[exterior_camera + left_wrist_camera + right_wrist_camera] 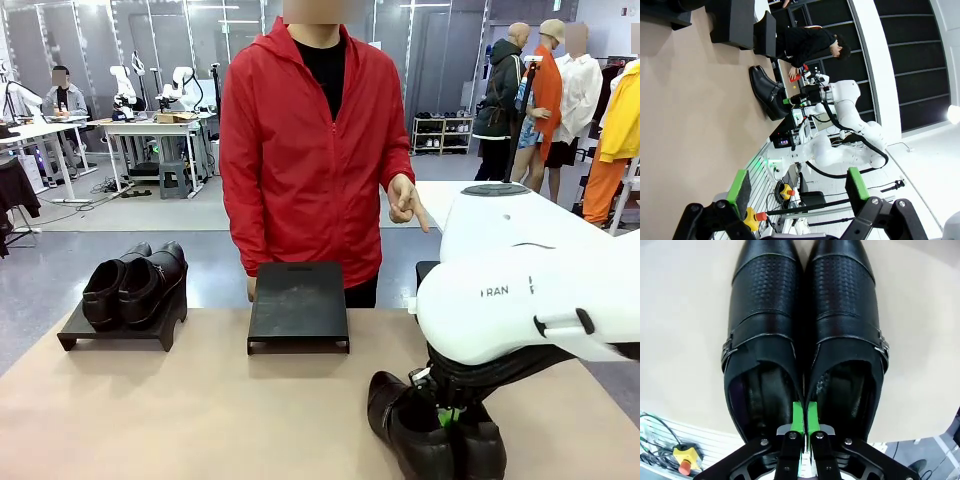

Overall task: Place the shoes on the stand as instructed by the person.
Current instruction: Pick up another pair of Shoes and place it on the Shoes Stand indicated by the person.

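One pair of glossy black shoes (425,435) lies on the tan table near the front right. My right gripper (447,413) reaches down into it. In the right wrist view the gripper (805,422) is shut with its green pads pinching the two touching inner walls of the shoes (800,325). Another pair of shoes (135,283) sits on the left black stand (75,335). The person (300,150) in the red jacket stands across the table, one hand (405,203) pointing down toward picture right. My left gripper (799,185) hangs open and empty above the table, far from the held shoes (765,90).
A bare black stand (298,305) sits at the table's middle far edge. The corner of a third black stand (424,272) peeks out behind my right arm (530,290). Open tan tabletop (180,420) lies at the front left.
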Available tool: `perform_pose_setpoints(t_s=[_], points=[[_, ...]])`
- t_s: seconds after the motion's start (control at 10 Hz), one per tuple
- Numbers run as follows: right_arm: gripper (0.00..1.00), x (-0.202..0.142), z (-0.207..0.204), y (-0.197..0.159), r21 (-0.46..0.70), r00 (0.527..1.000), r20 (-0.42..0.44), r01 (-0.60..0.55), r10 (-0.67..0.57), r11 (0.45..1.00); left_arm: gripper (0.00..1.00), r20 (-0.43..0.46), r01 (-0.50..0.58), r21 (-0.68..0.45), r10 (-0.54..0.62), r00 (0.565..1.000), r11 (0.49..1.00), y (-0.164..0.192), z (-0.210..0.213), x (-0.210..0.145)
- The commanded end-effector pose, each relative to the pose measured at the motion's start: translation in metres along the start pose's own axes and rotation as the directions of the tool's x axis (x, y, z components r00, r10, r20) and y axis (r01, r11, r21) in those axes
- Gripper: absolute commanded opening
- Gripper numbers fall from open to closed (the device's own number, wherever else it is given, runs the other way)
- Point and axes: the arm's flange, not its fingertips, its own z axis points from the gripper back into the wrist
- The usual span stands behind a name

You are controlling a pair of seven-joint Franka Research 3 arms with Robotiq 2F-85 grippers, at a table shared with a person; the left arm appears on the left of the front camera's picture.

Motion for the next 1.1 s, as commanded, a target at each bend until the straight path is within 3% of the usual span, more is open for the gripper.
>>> perform_pose_setpoints(t_s=[0.0,0.4,0.5,0.6,0.7,0.8,1.0], points=[[0.00,0.001,0.002,0.021,0.044,0.997,0.041,-0.063,0.061,0.997,0.97,-0.005,0.009,0.020,-0.009,1.000,1.000,-0.002,-0.001,-0.004],[0.00,0.021,-0.033,0.053,0.089,0.979,0.185,-0.104,0.086,0.991,0.97,-0.005,0.009,0.020,-0.009,1.000,1.000,-0.002,-0.001,-0.004],[0.00,0.004,0.056,-0.005,0.115,0.975,0.209,-0.101,0.075,0.988,0.97,-0.005,0.009,0.020,-0.009,1.000,1.000,-0.002,-0.001,-0.004],[0.00,0.003,0.065,-0.013,0.150,0.976,0.209,-0.102,0.069,0.983,0.97,-0.005,0.009,0.020,-0.009,1.000,1.000,-0.002,-0.001,-0.004],[0.00,0.000,0.066,-0.018,0.165,0.978,0.186,-0.129,0.098,0.978,0.97,-0.005,0.009,0.020,-0.009,1.000,1.000,-0.002,-0.001,-0.004],[0.00,0.016,0.021,0.016,0.106,0.981,0.181,-0.091,0.071,0.990,0.97,-0.005,0.009,0.020,-0.009,1.000,1.000,-0.002,-0.001,-0.004],[0.00,0.016,0.021,0.016,0.106,0.981,0.181,-0.091,0.071,0.990,0.97,-0.005,0.009,0.020,-0.009,1.000,1.000,-0.002,-0.001,-0.004]])
